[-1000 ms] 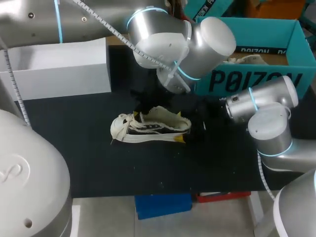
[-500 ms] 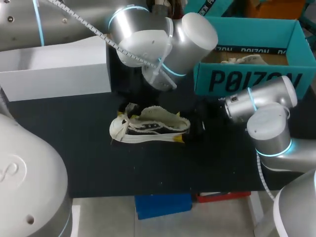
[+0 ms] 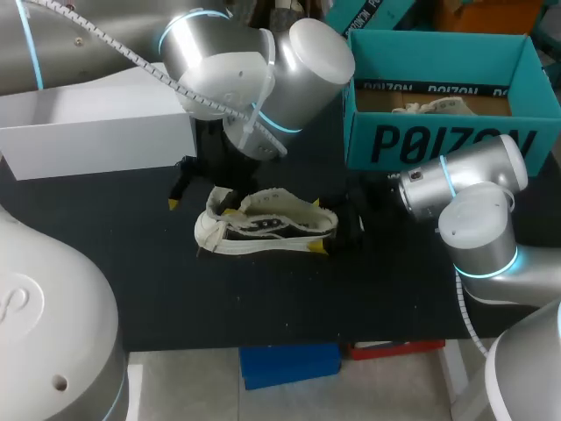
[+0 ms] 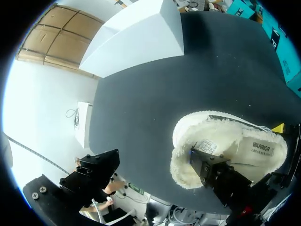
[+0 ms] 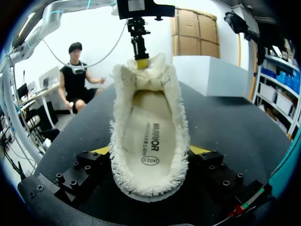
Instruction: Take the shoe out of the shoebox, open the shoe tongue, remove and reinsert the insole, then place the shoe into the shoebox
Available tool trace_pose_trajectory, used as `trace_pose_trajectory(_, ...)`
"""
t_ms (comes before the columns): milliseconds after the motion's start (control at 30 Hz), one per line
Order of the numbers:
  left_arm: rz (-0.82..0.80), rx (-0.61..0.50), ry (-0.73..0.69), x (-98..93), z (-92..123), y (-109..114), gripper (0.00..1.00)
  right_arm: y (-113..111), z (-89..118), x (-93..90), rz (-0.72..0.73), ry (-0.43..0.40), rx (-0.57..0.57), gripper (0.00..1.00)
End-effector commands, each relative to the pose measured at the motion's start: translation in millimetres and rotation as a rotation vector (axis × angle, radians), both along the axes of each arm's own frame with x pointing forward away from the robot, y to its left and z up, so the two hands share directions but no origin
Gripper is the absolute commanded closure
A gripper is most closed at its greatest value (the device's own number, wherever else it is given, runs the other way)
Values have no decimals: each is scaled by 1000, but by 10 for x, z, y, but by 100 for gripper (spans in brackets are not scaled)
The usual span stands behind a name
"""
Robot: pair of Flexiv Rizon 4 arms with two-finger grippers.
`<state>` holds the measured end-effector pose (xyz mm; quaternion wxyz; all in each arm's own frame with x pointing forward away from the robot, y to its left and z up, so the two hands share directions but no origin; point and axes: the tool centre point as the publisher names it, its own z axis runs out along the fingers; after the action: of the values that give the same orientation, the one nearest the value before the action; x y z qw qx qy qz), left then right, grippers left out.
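Opening the shoe tongue looks to be the step in hand. The white fleece-lined shoe point(image 3: 267, 224) sits on the black bench point(image 3: 158, 289), outside the teal shoebox point(image 3: 438, 140) and apart from it. The right gripper point(image 5: 150, 150) is closed on the heel, with a yellow tip at each side. The left gripper point(image 3: 201, 207) stands spread wide over the toe end: one finger point(image 5: 141, 60) presses at the top of the tongue point(image 5: 141, 77), and the other hangs past the toe, touching nothing. The left arm comes down steeply from above, while the right arm reaches in low along the bench. The insole point(image 5: 149, 136) lies in place inside the shoe. The next move therefore likely calls for drawing the tongue toward the toe, then reaching in for the insole's edge while the heel is held.
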<state>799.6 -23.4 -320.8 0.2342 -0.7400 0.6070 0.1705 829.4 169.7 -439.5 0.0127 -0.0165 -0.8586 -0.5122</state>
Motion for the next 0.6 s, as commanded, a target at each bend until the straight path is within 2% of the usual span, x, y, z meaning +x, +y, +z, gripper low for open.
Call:
trace_pose_trajectory(33,16,14,10,26,-164,88,0,-12,-39,12,-2,1,-2,100)
trace_pose_trajectory(600,21,107,27,102,-470,34,0,-12,-39,12,-2,1,-2,100)
